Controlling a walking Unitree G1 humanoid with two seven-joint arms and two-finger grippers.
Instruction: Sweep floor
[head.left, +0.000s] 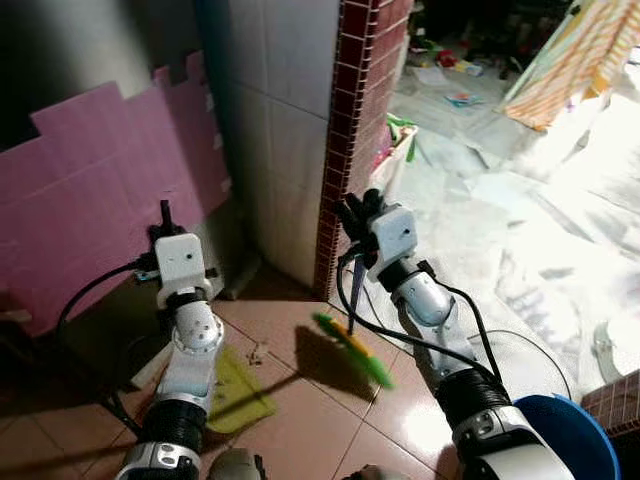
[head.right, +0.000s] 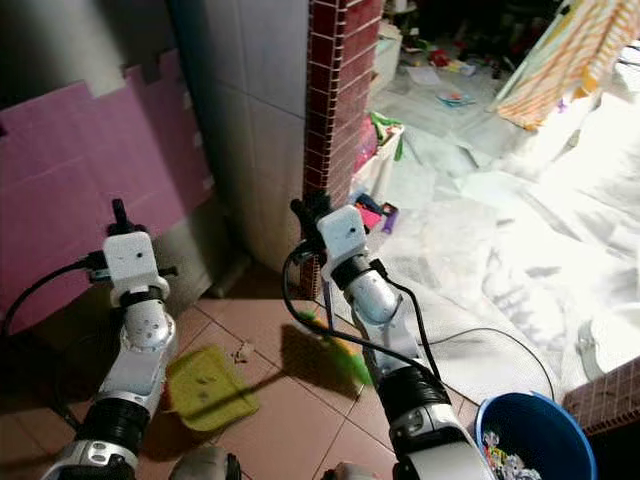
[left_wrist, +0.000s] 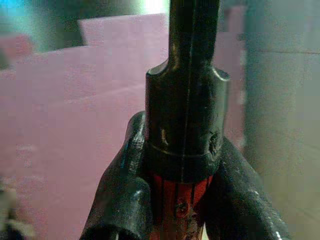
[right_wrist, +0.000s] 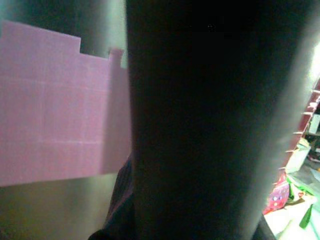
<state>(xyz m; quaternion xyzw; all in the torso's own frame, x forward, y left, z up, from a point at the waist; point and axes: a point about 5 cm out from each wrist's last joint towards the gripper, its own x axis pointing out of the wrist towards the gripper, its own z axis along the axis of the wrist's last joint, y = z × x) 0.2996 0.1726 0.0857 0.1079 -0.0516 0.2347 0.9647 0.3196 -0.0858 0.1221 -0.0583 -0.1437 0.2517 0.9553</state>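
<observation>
While both arms are raised in front of you, the scene reads like this:
Left gripper (head.left: 165, 215): up at the left, in front of the pink wall panel (head.left: 90, 190); in its wrist view the fingers (left_wrist: 125, 200) are pinched on a black handle (left_wrist: 187, 100) with a red section low between them; that handle stands upright between the two pads
Dustpan (head.right: 208, 388): yellow-green, lying on the brown floor tiles (head.right: 280, 420) near your left arm, just right of it; a few crumbs of debris (head.right: 240, 351) sit on the tiles just beyond its far edge
Right gripper (head.left: 358, 212): held up at the middle, close to the dark red tiled column (head.left: 350, 120); you cannot tell from the eye views how its fingers stand, and its wrist view is crossed by a wide dark shaft (right_wrist: 200, 120) right in front of the lens
Broom (head.left: 352, 347): you see its green and yellow head blurred, low over the tiles just left of your right forearm, right of the dustpan and apart from it
Blue bucket (head.right: 535, 430): near right corner, scraps of litter inside
Far right: pale sheeting (head.right: 500, 250) spread over the floor, a thin black cable (head.right: 470, 335) looping across it, scattered litter (head.left: 455, 85) and a striped orange cloth (head.left: 565, 60) beyond
</observation>
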